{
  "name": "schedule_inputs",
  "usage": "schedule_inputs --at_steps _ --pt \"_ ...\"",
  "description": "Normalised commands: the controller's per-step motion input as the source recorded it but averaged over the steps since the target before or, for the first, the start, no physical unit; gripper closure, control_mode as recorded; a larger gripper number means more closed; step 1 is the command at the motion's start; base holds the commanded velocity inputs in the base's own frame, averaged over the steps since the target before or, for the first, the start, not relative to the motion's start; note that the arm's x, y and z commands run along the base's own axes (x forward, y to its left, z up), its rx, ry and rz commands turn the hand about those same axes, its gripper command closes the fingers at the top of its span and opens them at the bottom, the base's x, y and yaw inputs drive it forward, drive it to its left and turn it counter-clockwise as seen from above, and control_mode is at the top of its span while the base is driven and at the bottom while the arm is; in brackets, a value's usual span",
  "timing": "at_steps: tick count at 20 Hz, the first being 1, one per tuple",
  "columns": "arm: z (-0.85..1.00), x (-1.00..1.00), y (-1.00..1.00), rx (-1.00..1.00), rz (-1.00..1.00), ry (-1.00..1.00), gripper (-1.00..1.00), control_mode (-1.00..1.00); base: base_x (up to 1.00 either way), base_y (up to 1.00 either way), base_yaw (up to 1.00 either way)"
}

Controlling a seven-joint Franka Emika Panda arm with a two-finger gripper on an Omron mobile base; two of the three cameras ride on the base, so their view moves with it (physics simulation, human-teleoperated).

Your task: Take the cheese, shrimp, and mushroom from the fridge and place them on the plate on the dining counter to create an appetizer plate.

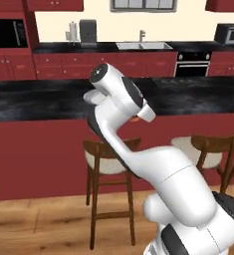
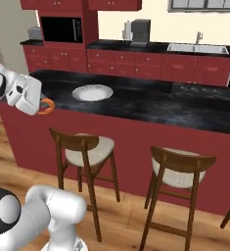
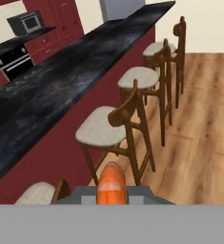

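Note:
My gripper [image 2: 44,106] is shut on the shrimp [image 2: 47,106], a small curled orange piece, in front of the dining counter [image 2: 150,105] and right of its near left corner. In the hand view the shrimp [image 3: 112,185] stands between the fingertips, above the stools. In the left base view only an orange sliver of the shrimp [image 1: 135,118] shows behind my arm. The plate [image 2: 92,92], round and pale, lies bare on the black top, right of and beyond the gripper. The grey fridge [image 3: 120,7] stands past the counter's far end. Cheese and mushroom are out of view.
Wooden stools with cream seats [image 2: 89,149] [image 2: 180,171] line the counter's red front, right below the gripper. Behind it runs the rear counter with a sink [image 2: 197,48], a microwave [image 2: 61,29] and an oven [image 1: 193,62]. Open wood floor [image 3: 199,133] lies on my side.

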Motion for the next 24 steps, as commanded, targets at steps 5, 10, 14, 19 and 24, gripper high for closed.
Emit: schedule_inputs --at_steps 5,10,14,19,24 --pt "0.00 0.00 0.00 0.00 0.00 0.00 1.00 1.00 0.56 0.43 0.25" --pt "0.00 0.00 0.00 0.00 0.00 0.00 1.00 1.00 0.75 0.00 0.10" --pt "0.00 0.00 0.00 0.00 0.00 0.00 1.00 1.00 1.00 -0.01 0.04" --pt "0.00 0.00 0.00 0.00 0.00 0.00 1.00 1.00 1.00 0.00 0.01" --pt "0.00 0.00 0.00 0.00 0.00 0.00 1.00 1.00 0.98 0.00 0.00"
